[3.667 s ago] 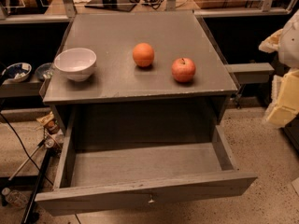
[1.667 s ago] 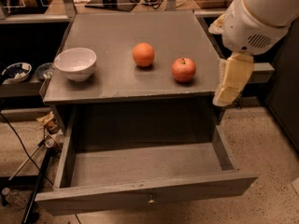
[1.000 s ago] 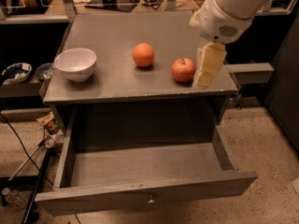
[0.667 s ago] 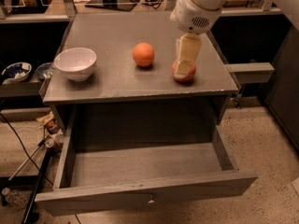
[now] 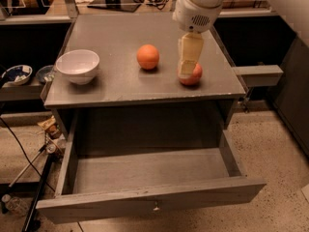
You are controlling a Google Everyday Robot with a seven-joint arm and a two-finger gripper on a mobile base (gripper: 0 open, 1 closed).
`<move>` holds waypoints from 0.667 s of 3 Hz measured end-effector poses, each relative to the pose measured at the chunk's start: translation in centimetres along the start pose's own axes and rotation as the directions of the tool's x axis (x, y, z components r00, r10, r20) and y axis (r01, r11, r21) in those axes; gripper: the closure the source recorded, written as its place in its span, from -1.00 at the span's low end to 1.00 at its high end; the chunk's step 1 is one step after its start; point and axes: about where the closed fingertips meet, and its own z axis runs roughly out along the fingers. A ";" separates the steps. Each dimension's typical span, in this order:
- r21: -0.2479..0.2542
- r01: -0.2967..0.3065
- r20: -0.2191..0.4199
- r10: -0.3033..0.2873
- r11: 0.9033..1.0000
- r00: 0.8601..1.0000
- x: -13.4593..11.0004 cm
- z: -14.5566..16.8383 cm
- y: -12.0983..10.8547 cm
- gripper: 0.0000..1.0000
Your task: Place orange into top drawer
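The orange sits on top of the grey cabinet, near its middle. A red-orange apple sits to its right. My gripper hangs from the white arm at the top, in front of the apple and hiding part of it, to the right of the orange. The top drawer is pulled out wide below the cabinet top, and nothing lies in it. Its small metal knob shows on the front panel.
A white bowl stands on the cabinet top at the left. A grey ledge sticks out at the cabinet's right. Bowls on a low shelf and cables lie at the left. Speckled floor lies at the right.
The arm has swung in from the right edge over the cabinet top, moving left. The gripper now hangs in front of the apple. The orange, apple, bowl and drawer have not moved.
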 end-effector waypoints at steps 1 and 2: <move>-0.016 0.048 -0.099 -0.050 0.999 0.994 -0.4 1.2 -1.4 -1.00; -0.039 0.072 -0.142 -0.077 0.997 0.987 -1.1 2.4 -2.4 -1.00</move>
